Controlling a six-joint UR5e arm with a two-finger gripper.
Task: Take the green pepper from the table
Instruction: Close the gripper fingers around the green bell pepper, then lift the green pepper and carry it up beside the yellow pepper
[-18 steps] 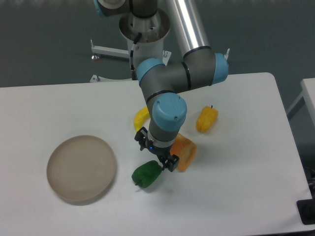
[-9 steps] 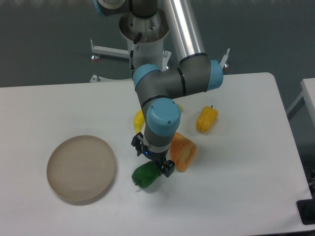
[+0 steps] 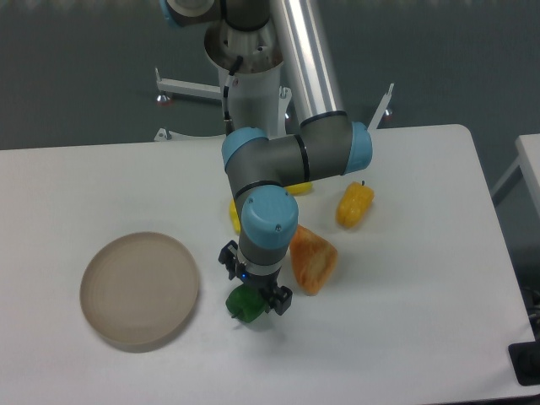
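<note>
Black two-finger gripper [image 3: 252, 285] spread wide astride the glossy dark-green toy pepper [image 3: 245, 305]; off-centre closing could squirt that lumpy body sideways.

Even, bright overhead light falls on the large white smooth table [image 3: 405, 337]; shadows under things are faint and soft. A pale sheen streaks the silver metal arm tube [image 3: 308, 59]. Focus is slightly soft throughout.

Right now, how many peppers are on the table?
2. The green pepper sits under the gripper, right of the beige plate. The yellow-orange pepper lies farther right, beyond the arm. The arm may hide others.
</note>
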